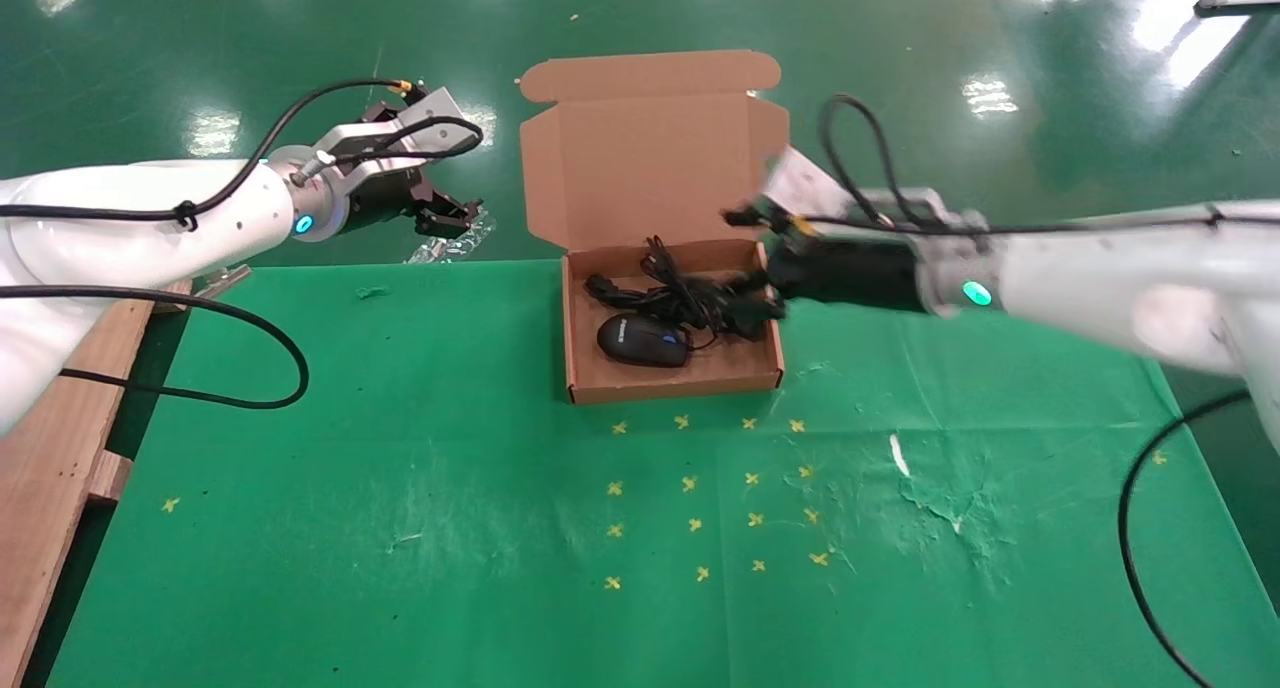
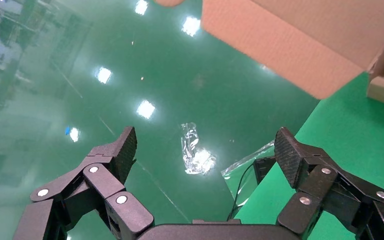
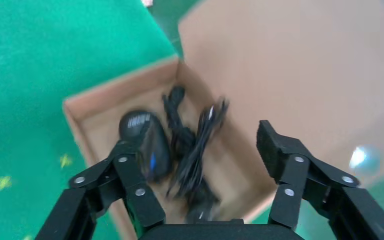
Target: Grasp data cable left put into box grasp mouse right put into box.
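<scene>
Black oval mouse (image 1: 643, 340) and thick black data cable (image 1: 680, 293) both inside shallow brown cardboard box (image 1: 672, 384); left gripper (image 1: 447, 218) and right gripper (image 1: 752, 303) jaws released, nothing left.

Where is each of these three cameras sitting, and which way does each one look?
Head view: on the robot's head, looking forward and down at the green table; both arms show, with the left end effector beyond the table's far edge and the right end effector over the box.
Left wrist view: on the left wrist, facing the shiny floor; its open end effector shows.
Right wrist view: on the right wrist, facing into the box; its open end effector shows.
Head and right wrist views share the mouse and data cable.
</scene>
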You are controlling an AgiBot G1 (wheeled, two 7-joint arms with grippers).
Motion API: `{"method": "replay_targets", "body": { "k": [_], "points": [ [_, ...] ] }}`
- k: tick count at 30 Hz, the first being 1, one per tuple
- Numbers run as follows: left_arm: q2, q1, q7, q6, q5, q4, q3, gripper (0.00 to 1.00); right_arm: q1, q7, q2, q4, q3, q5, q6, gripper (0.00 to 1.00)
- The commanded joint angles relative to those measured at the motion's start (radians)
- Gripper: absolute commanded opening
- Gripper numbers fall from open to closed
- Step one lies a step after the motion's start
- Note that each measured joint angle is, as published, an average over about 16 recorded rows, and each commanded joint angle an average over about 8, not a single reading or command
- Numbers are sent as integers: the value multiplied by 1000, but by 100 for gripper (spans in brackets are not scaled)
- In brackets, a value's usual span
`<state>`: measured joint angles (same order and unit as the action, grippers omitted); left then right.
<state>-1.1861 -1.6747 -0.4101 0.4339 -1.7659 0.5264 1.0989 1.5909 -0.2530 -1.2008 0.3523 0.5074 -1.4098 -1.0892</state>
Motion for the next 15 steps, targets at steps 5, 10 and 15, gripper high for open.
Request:
{"method": "replay_targets", "body": {
  "k": [5, 10, 15],
  "points": [
    [0, 0, 0, 0, 0, 0, 0, 100, -48, 41, 55, 87, -21, 63, -38, 100],
    [0, 0, 0, 0, 0, 0, 0, 100, -95, 81, 108, 170, -42, 124, -74, 100],
    [0, 0, 0, 0, 0, 0, 0, 100, -141, 120, 161, 254, -62, 185, -111, 100]
  ]
}}
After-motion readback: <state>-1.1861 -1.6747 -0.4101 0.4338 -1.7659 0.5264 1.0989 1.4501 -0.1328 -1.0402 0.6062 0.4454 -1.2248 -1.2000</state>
